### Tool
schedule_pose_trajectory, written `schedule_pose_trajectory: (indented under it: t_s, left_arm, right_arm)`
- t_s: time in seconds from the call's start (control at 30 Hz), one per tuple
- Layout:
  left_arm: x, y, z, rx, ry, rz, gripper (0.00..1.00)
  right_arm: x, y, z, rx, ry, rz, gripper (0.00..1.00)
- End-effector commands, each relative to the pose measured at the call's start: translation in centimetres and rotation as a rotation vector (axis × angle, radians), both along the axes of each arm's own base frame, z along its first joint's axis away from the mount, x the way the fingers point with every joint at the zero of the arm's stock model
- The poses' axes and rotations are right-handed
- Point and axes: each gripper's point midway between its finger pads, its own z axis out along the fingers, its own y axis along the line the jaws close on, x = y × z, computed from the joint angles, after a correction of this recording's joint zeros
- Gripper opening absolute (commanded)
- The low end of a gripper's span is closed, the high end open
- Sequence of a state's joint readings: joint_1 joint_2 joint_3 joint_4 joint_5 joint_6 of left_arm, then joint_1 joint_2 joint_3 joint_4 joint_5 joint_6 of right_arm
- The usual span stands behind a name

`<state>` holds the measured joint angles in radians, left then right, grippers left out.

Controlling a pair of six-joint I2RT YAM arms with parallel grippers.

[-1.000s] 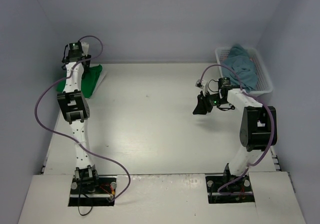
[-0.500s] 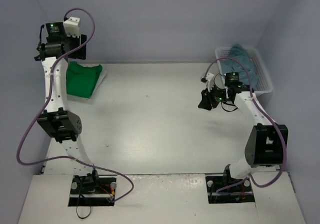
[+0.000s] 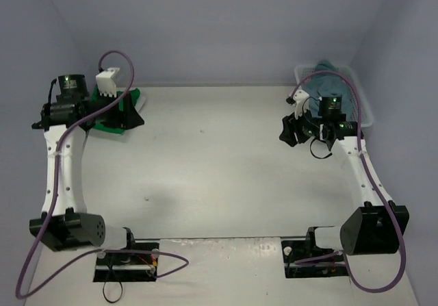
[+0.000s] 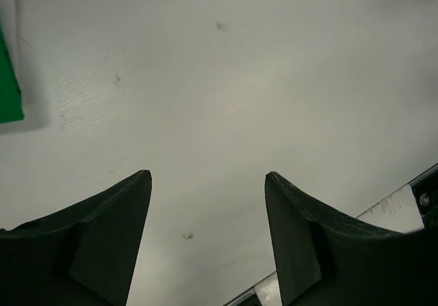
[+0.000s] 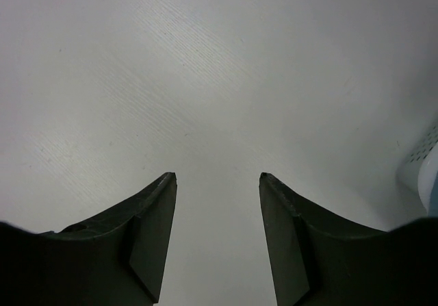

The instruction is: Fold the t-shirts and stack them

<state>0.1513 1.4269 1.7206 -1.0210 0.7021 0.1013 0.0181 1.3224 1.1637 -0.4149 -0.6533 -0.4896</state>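
- Shirts: green t-shirt point(image 4: 8, 87) parked upper left, seemingly starting the stack; teal t-shirt point(image 3: 335, 80) waiting in basket point(image 3: 364, 102), upper right.
- Left fingers point(image 4: 109, 237) spread, empty, over bare tabletop point(image 4: 226, 80).
- Right fingers point(image 5: 147, 231) spread, empty, beside basket.

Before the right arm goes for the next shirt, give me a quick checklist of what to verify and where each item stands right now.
1. Right gripper open and empty: ok.
2. Left gripper open and empty: ok.
3. Teal t-shirt in the basket, in view: ok.
4. Green t-shirt folded neatly at the far left: cannot tell, the left arm covers part of it.
5. Table between the arms free of cloth for folding: ok.
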Motion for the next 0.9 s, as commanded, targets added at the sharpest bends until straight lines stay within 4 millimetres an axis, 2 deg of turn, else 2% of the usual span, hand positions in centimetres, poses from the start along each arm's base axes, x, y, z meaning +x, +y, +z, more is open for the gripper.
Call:
schedule_pose_trajectory:
  t_s: [0.0,0.03,0.07,0.1,0.17,0.2,0.23,0.27,0.37,0.43,0.5,0.8,0.87]
  left_arm:
    - [-3.2,-2.0,0.9,-0.052,-0.069,-0.091,0.61]
    - [-3.7,-2.2,0.3,-0.056,-0.063,-0.099,0.61]
    - [-4.3,-2.5,-0.1,-0.063,-0.068,-0.119,0.61]
    - [-5.1,-2.7,-1.3,-0.069,-0.053,-0.127,0.61]
    - [-5.8,-3.0,-2.3,-0.08,-0.047,-0.144,0.61]
    - [-6.2,-3.1,-2.4,-0.071,-0.07,-0.151,0.61]
    - [-6.5,-3.0,-3.7,-0.072,-0.047,-0.143,0.61]
    - [-6.6,-2.8,-4.2,-0.067,-0.048,-0.136,0.61]
    - [-6.8,-2.5,-5.0,-0.037,-0.078,-0.118,0.64]
    - [-6.8,-2.3,-5.0,-0.031,-0.082,-0.111,0.64]
    - [-6.6,-2.3,-4.9,-0.034,-0.076,-0.107,0.65]
    - [-6.6,-2.1,-5.5,-0.05,-0.075,-0.095,0.65]
    - [-6.6,-2.1,-5.5,-0.048,-0.08,-0.09,0.65]
  right_arm:
    - [-0.3,-0.8,0.9,0.018,-0.026,-0.08,0.49]
    - [-0.3,-0.7,0.9,0.029,-0.034,-0.086,0.49]
    - [-0.6,-0.6,0.1,0.043,-0.011,-0.097,0.49]
    - [-0.6,-0.5,0.3,0.051,-0.024,-0.1,0.49]
    - [-0.9,-0.5,-0.1,0.057,-0.017,-0.105,0.49]
    - [-0.9,-0.6,-0.2,0.057,-0.024,-0.111,0.49]
    - [-0.9,-0.7,-0.3,0.053,-0.028,-0.118,0.49]
    - [-0.9,-0.9,-0.4,0.045,-0.031,-0.128,0.49]
    - [-1.1,-1.2,-0.1,0.036,-0.058,-0.139,0.49]
    - [-1.3,-1.3,0.1,0.034,-0.076,-0.146,0.5]
    - [-1.1,-2.2,0.1,0.031,-0.079,-0.178,0.5]
    - [-1.0,-3.0,-0.2,0.016,-0.078,-0.214,0.47]
    - [-1.0,-3.0,0.3,0.025,-0.092,-0.215,0.5]
